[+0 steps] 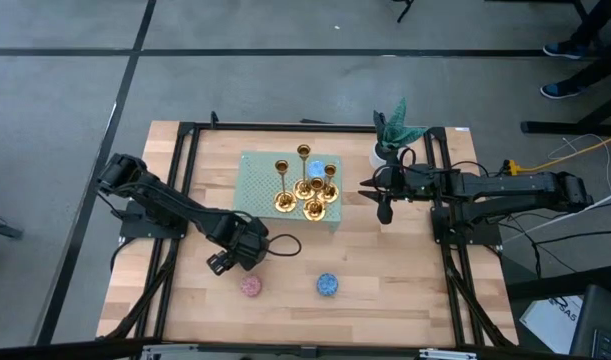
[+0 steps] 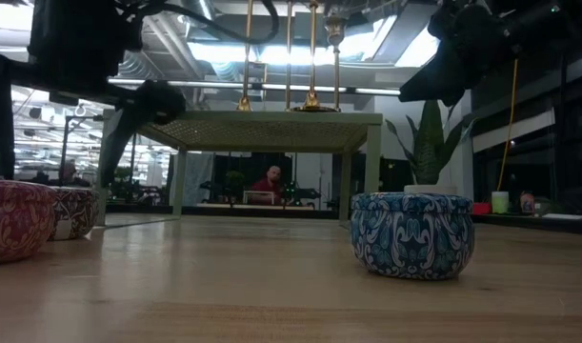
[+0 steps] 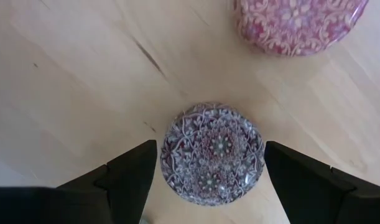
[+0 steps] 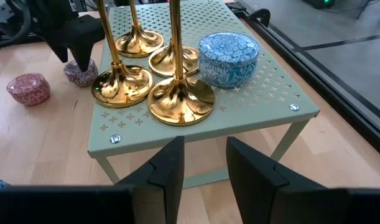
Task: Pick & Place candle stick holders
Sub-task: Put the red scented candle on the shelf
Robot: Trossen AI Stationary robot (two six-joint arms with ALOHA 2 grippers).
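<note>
Left gripper [image 1: 228, 262] hangs low over the wood table [image 1: 385, 290], just off the near left corner of the green stand [image 1: 255, 175], with its fingers spread apart and nothing between them that it grips. From above, the right gripper [image 1: 383, 196] waits just off the right side of the stand, and its fingers look apart and empty too. All 4 candle stick holders [image 1: 307, 192] are standing upright in a tight bunch on top of the stand, next to a blue candle tin [image 1: 304, 152]. On the table in front of the stand sit a pink tin [image 1: 250, 286] and another blue tin [image 1: 327, 285]. From table height, the stand [image 2: 262, 119] has the gold stems [image 2: 291, 57] rising from its top, and the blue tin [image 2: 411, 235] sits close by. In the left wrist view, a purple-grey tin [image 3: 213, 152] lies on the table between the 2 open fingers [image 3: 130, 174], not touched, with the pink tin [image 3: 298, 25] farther off. In the right wrist view, the gold bases [image 4: 177, 96] crowd together on the stand [image 4: 264, 93], some touching, and the right fingers [image 4: 165, 165] stand a little apart below its edge. No holder is held now, but I think the job is well under way, as all 4 already stand together on the stand.
</note>
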